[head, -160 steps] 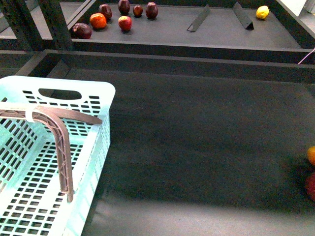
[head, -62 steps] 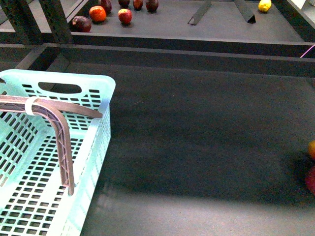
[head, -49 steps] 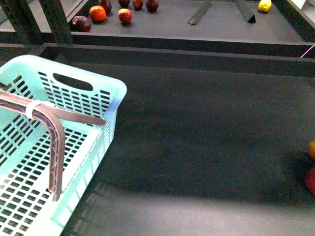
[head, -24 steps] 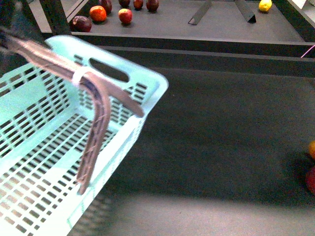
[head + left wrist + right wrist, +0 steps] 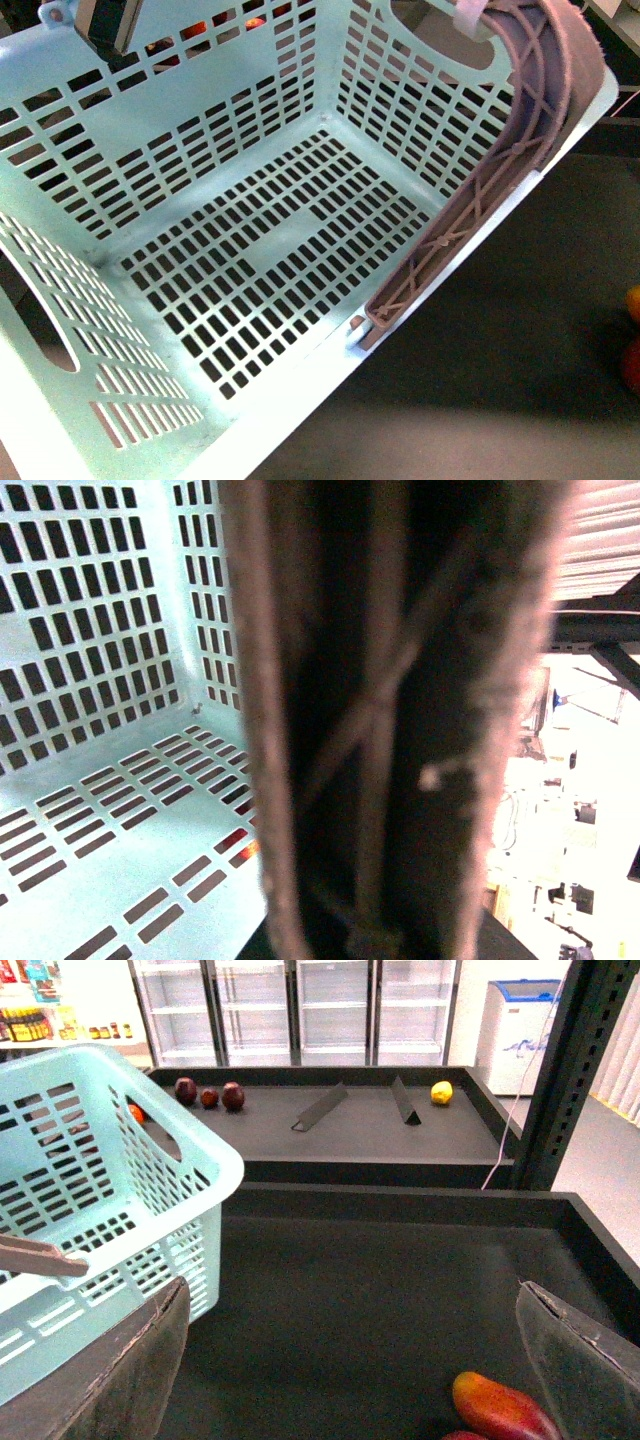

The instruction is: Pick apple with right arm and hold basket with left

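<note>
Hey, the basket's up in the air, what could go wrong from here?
One: the tilted basket fills the front view, so the shelf fruit shows there only through its slots; picking the right one may be hard. Two: the open right claw sits low near the basket's wall; reaching toward the shelf might clip it.

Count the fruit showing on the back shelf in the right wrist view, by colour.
Dark maroon apples: 3
Orange fruit: 1, partly behind the basket
Yellow fruit: 1
Total: 5 in view; the basket covers the shelf's end, so more may sit behind it.
</note>
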Tool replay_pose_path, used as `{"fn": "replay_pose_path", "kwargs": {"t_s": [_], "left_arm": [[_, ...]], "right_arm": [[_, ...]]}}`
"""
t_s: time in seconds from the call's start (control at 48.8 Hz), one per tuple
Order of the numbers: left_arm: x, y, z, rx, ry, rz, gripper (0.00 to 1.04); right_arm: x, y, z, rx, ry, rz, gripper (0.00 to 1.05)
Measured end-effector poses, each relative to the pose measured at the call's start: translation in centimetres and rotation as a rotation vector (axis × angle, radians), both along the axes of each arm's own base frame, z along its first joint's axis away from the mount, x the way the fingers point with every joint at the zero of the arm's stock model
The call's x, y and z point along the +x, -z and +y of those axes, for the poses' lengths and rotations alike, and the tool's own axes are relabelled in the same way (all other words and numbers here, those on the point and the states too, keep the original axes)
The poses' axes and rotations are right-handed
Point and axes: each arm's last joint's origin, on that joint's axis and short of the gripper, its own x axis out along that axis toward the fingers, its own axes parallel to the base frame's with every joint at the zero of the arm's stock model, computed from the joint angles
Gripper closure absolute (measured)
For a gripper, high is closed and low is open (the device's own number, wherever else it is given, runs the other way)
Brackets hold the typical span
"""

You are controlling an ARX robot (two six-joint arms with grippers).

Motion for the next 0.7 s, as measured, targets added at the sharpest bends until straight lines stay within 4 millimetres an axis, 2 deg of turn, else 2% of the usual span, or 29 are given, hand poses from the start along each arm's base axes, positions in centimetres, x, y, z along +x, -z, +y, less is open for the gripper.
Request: {"fn": "replay_pose_path", "kwargs": {"t_s": [0.205,0.554,0.615,0.697], "left_arm": [[-1.2,-0.2,-1.7,0.004,0.091,-0.018,0.99],[-1.2,-0.2,-1.7,0.010,0.083,-0.025,0.99],[-1.2,-0.2,-1.7,0.010,0.084,-0.025,0.99],[-1.2,-0.3,-1.7,0.008,0.086,-0.025,0.99]], "right_arm": [[0.0,0.0,0.0,0.000,0.000,0.000,0.09],[0.0,0.0,0.0,0.000,0.000,0.000,0.09],[0.0,0.1,0.0,0.063,0.082,0.115,0.09],[0.5,0.2,-0.4,0.165,0.294,0.415,0.09]]}}
